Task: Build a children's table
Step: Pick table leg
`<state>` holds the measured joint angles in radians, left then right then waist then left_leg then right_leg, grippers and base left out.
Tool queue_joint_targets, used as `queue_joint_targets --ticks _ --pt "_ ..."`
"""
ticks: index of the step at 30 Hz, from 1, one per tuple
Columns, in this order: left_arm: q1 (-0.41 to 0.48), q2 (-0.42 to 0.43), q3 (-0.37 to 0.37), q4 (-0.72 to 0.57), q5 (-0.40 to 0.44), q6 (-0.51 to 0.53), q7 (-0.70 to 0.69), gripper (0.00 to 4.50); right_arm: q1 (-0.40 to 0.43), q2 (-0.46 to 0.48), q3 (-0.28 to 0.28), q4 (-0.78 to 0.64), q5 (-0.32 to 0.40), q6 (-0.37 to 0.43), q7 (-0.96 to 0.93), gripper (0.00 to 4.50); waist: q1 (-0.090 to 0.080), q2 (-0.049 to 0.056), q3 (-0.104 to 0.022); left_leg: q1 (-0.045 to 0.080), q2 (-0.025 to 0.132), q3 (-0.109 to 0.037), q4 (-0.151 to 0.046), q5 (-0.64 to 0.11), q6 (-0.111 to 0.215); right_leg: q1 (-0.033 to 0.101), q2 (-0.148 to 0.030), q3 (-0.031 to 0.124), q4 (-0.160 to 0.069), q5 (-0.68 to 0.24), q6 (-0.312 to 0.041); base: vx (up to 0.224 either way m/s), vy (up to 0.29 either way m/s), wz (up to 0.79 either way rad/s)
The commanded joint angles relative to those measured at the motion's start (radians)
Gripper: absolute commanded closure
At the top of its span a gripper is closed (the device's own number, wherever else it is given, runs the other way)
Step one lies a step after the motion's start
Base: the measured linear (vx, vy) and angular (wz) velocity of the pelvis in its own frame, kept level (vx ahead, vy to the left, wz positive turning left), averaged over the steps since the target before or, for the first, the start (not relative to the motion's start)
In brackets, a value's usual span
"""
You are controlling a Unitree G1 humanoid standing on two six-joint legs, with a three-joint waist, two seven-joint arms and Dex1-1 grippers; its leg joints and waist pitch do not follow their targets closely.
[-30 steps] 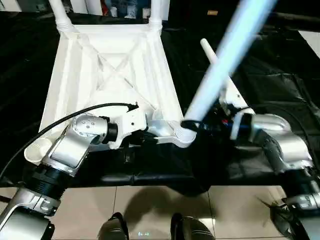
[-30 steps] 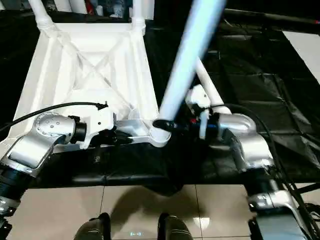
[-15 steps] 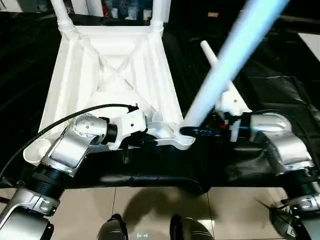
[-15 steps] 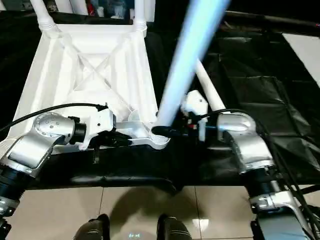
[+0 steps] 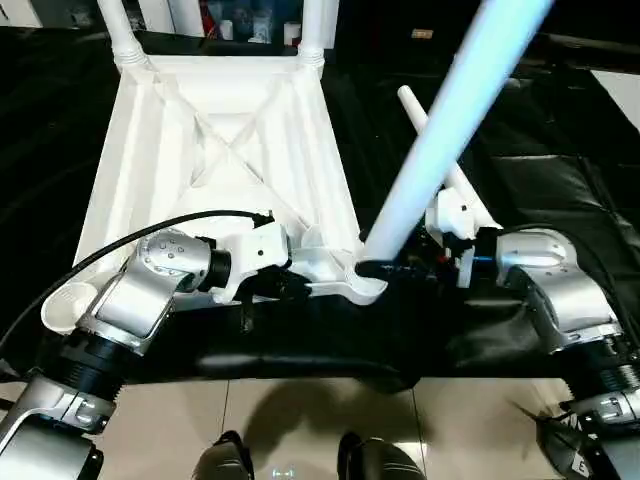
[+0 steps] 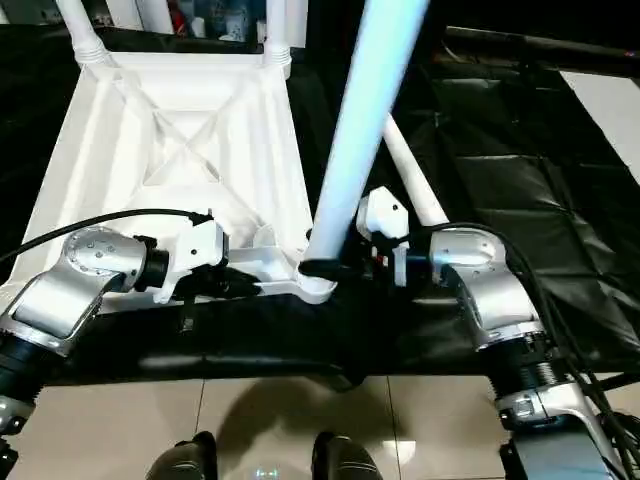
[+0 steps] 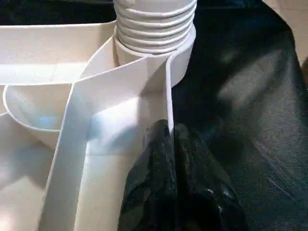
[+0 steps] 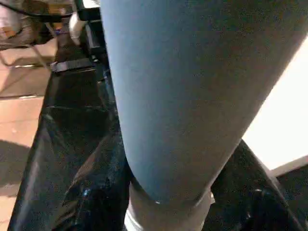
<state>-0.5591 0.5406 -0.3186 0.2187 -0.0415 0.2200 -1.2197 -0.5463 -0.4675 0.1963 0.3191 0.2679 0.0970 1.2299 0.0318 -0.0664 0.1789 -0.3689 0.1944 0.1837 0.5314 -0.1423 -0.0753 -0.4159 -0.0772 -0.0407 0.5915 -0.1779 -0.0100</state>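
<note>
Near edge, 7 o'clock: left claw (image 7: pixel 168 144), fingers pressed together on the rim wall of the upturned white tabletop (image 5: pixel 150 170), beside its near right corner socket (image 5: pixel 365 285).
5 o'clock: right claw (image 5: pixel 385 268), clamped around the base of a white leg (image 5: pixel 450 110) standing tilted in that socket, top leaning toward 1 o'clock.
3 o'clock: loose leg (image 6: pixel 415 185) lying on the black sheet (image 5: pixel 540 150), just behind the right claw.
12 o'clock, far edge: two legs (image 5: pixel 118 25) upright in the far corners.
</note>
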Motion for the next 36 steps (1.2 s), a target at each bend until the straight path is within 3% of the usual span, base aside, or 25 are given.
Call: queue_joint_targets --ticks 1,4,7,13,15,18,19,21,22,23,24,25,26,27,28,29,30,31,32,33,34,36 --pt "-0.012 0.004 -0.008 -0.048 -0.037 -0.019 -0.054 4.50 0.102 -0.027 0.130 0.126 -0.105 0.051 0.052 2.64 -0.001 0.020 -0.053 0.011 0.035 -0.008 -0.054 -0.278 0.046 0.035 -0.053 0.045 -0.074 -0.264 -0.231 0.000 0.000 0.00" --pt "-0.017 0.008 -0.015 -0.037 -0.020 -0.026 -0.049 4.50 0.098 -0.026 0.134 0.142 -0.118 0.034 0.039 2.64 0.000 0.020 -0.053 0.012 0.034 -0.004 -0.051 -0.241 0.059 0.038 -0.051 0.044 -0.068 -0.193 -0.255 0.000 0.000 0.00" --pt "-0.019 0.007 -0.015 -0.028 -0.010 -0.025 -0.034 4.50 0.095 -0.013 0.124 0.160 -0.126 0.020 0.004 2.64 0.000 0.020 -0.049 0.012 0.035 -0.005 -0.054 -0.263 0.054 0.036 -0.053 0.044 -0.072 -0.235 -0.251 0.000 0.000 0.00" --pt "-0.028 -0.022 0.002 0.036 0.041 0.001 0.084 4.50 0.082 0.070 0.051 0.269 -0.162 -0.034 -0.228 2.64 -0.005 0.018 -0.032 0.017 0.035 -0.019 -0.069 -0.427 -0.003 0.021 -0.063 0.044 -0.101 -0.550 -0.167 0.000 0.000 0.00" --pt "-0.035 -0.042 0.015 0.050 0.043 0.034 0.122 4.50 0.077 0.098 0.027 0.294 -0.162 -0.020 -0.299 2.64 -0.010 0.020 -0.027 0.023 0.033 -0.034 -0.074 -0.497 -0.024 0.014 -0.068 0.037 -0.118 -0.705 -0.110 -0.073 0.011 -0.09" --pt "-0.047 -0.071 0.024 0.055 0.042 0.092 0.166 4.50 0.062 0.138 -0.003 0.333 -0.156 0.009 -0.400 2.64 -0.020 0.024 -0.018 0.016 0.029 -0.055 -0.086 -0.583 -0.038 0.019 -0.068 0.017 -0.132 -0.764 -0.064 -0.105 0.039 -0.20" --pt "-0.047 -0.071 0.024 0.055 0.042 0.092 0.166 4.50 0.062 0.138 -0.003 0.333 -0.156 0.009 -0.400 2.64 -0.023 0.029 -0.018 0.022 0.031 -0.056 -0.087 -0.609 -0.042 0.015 -0.067 0.014 -0.134 -0.763 -0.064 -0.086 0.054 -0.19" --pt "-0.076 -0.125 0.025 0.082 0.069 0.183 0.259 4.50 0.022 0.196 -0.027 0.411 -0.167 0.019 -0.554 2.64 -0.045 0.042 -0.007 0.027 0.035 -0.072 -0.102 -0.730 -0.056 0.020 -0.056 -0.018 -0.137 -0.694 -0.071 -0.086 0.058 -0.18" --pt "-0.084 -0.137 0.025 0.093 0.076 0.196 0.282 4.50 0.012 0.209 -0.030 0.434 -0.170 0.015 -0.587 2.64 -0.050 0.050 -0.002 0.026 0.036 -0.080 -0.114 -0.802 -0.056 0.031 -0.048 -0.040 -0.135 -0.651 -0.063 -0.095 0.059 -0.14" --pt "-0.085 -0.139 0.025 0.094 0.077 0.198 0.284 4.50 0.010 0.211 -0.030 0.436 -0.170 0.014 -0.591 2.64 -0.051 0.061 0.004 0.025 0.043 -0.078 -0.131 -0.857 -0.059 0.035 -0.035 -0.054 -0.123 -0.605 -0.069 -0.095 0.059 -0.14" --pt "-0.099 -0.167 0.034 0.114 0.081 0.235 0.331 4.50 -0.009 0.237 -0.041 0.474 -0.169 0.011 -0.652 2.64 -0.034 0.078 0.004 -0.039 0.068 -0.062 -0.202 -0.958 -0.060 0.102 -0.013 -0.063 0.033 -0.364 -0.095 -0.141 0.036 -0.05" --pt "-0.126 -0.222 0.050 0.149 0.083 0.294 0.404 4.50 -0.049 0.291 -0.073 0.544 -0.147 0.024 -0.752 2.64 0.035 0.074 0.013 -0.080 0.080 -0.007 -0.235 -0.936 -0.032 0.105 -0.006 -0.017 0.129 -0.245 -0.070 -0.117 -0.019 0.15" --pt "-0.126 -0.222 0.050 0.149 0.083 0.294 0.404 4.50 -0.049 0.291 -0.073 0.544 -0.147 0.024 -0.752 2.64 0.026 0.050 0.001 -0.040 0.055 0.014 -0.208 -0.814 -0.032 0.075 -0.016 0.032 0.111 -0.406 -0.060 -0.117 -0.019 0.15" --pt "-0.142 -0.254 0.060 0.167 0.088 0.333 0.450 4.50 -0.083 0.329 -0.097 0.599 -0.140 0.026 -0.845 2.64 0.006 -0.025 -0.007 0.088 -0.029 -0.031 0.063 -0.352 -0.001 -0.063 -0.120 0.056 -0.156 -1.051 -0.028 -0.017 -0.100 0.12" --pt "-0.142 -0.254 0.060 0.167 0.088 0.333 0.450 4.50 -0.083 0.329 -0.097 0.599 -0.140 0.026 -0.845 2.64 0.000 -0.017 -0.008 -0.042 -0.064 -0.102 0.099 -0.035 0.046 0.058 -0.162 0.091 -0.149 -1.095 -0.036 0.052 -0.046 -0.39" --pt "-0.159 -0.281 0.061 0.191 0.102 0.355 0.492 4.50 -0.111 0.359 -0.124 0.638 -0.119 0.033 -0.905 2.64 0.010 0.011 0.000 -0.057 -0.041 -0.107 0.075 -0.025 0.015 0.083 -0.177 0.079 -0.127 -1.006 -0.056 0.052 -0.046 -0.39" --pt "-0.173 -0.301 0.062 0.209 0.109 0.366 0.521 4.50 -0.135 0.379 -0.138 0.666 -0.113 0.031 -0.952 2.64 0.001 0.041 -0.005 -0.028 0.009 -0.108 -0.015 -0.130 -0.051 0.057 -0.119 0.034 -0.091 -0.714 -0.121 0.017 0.071 -0.45" --pt "-0.181 -0.311 0.063 0.218 0.112 0.372 0.536 4.50 -0.148 0.388 -0.143 0.680 -0.112 0.029 -0.975 2.64 -0.009 0.019 0.006 -0.033 0.001 -0.099 -0.050 -0.231 -0.060 0.052 -0.069 0.014 -0.077 -0.639 -0.113 -0.056 0.042 -0.02" --pt "-0.189 -0.317 0.063 0.227 0.118 0.374 0.550 4.50 -0.163 0.399 -0.144 0.695 -0.114 0.032 -0.995 2.64 -0.010 0.048 -0.008 0.017 0.016 -0.093 -0.061 -0.389 -0.067 0.035 -0.060 0.016 -0.071 -0.489 -0.150 -0.056 0.042 -0.02" --pt "-0.195 -0.318 0.060 0.231 0.127 0.376 0.562 4.50 -0.178 0.412 -0.153 0.709 -0.104 0.038 -1.014 2.64 -0.015 0.047 -0.017 0.023 0.021 -0.083 -0.068 -0.393 -0.041 0.044 -0.066 0.024 -0.070 -0.342 -0.194 -0.062 -0.007 0.10" --pt "-0.198 -0.321 0.061 0.233 0.130 0.381 0.569 4.50 -0.189 0.419 -0.159 0.721 -0.103 0.039 -1.025 2.64 -0.012 0.046 -0.006 0.016 0.023 -0.075 -0.081 -0.396 -0.025 0.049 -0.068 0.022 -0.080 -0.346 -0.190 -0.064 0.007 0.00" --pt "-0.202 -0.323 0.062 0.234 0.133 0.388 0.578 4.50 -0.205 0.427 -0.158 0.737 -0.113 0.037 -1.044 2.64 -0.015 0.041 0.002 0.019 0.023 -0.078 -0.087 -0.491 -0.037 0.042 -0.074 0.018 -0.095 -0.495 -0.152 -0.060 0.017 -0.03"
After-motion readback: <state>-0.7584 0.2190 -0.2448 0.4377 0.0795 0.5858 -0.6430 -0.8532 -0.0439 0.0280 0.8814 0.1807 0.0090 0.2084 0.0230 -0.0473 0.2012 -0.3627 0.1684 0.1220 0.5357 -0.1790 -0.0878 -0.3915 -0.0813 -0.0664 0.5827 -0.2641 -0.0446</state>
